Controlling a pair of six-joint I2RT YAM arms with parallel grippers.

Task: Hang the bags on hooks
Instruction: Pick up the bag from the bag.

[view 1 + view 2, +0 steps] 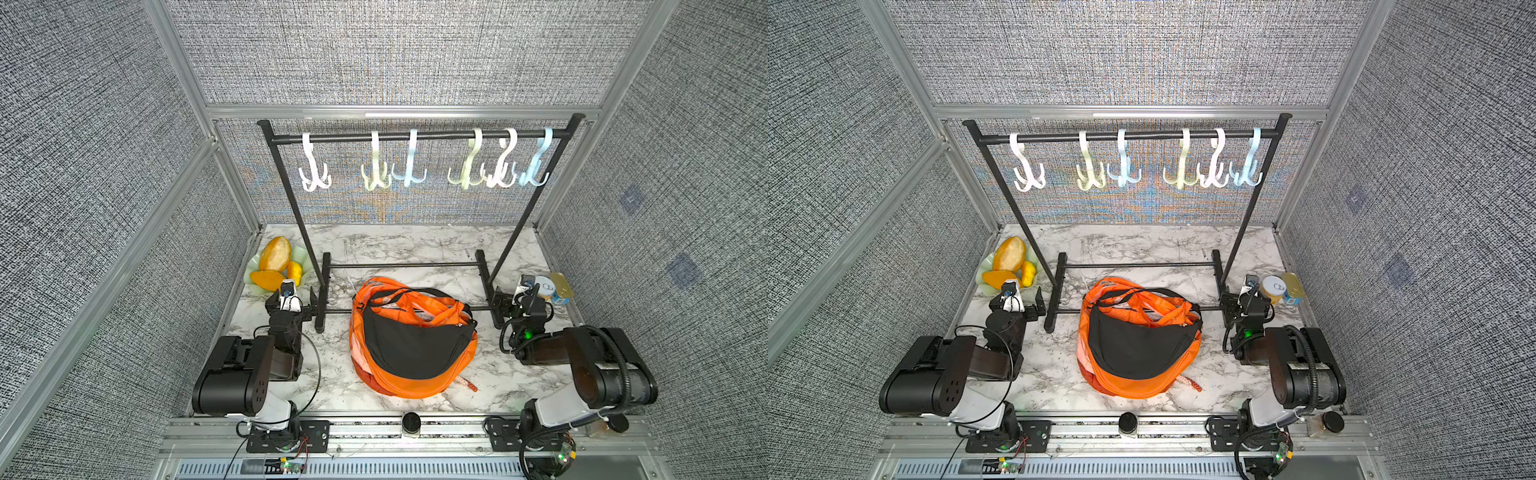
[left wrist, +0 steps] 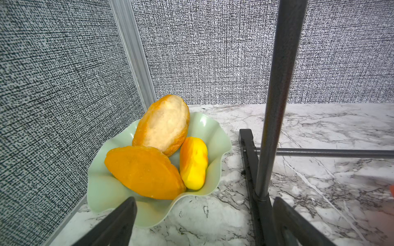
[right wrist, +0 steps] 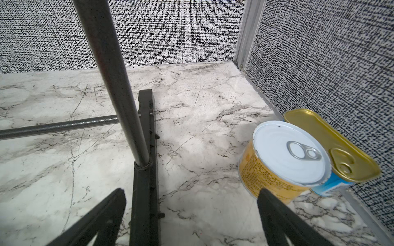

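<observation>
bowl (image 2: 213, 136) of fruit at 10 o'clock on the desk (image 1: 415, 243). left end effector (image 1: 292, 300) at 9 o'clock, jaws apart, empty. bag (image 1: 415, 345) lies mid-desk by the rack (image 1: 440, 136) foot, hooks (image 1: 376, 166) bare at 12 o'clock. right end effector (image 3: 191, 217) at 3 o'clock, jaws apart, empty, near cans (image 1: 561, 286).

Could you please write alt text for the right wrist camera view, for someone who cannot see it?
The right claw, open and empty, points at the black rack foot and its upright pole on a marble tabletop. By the wall stand a yellow can with a white pull-tab lid and, next to it, a blue tin with a gold lid.
</observation>
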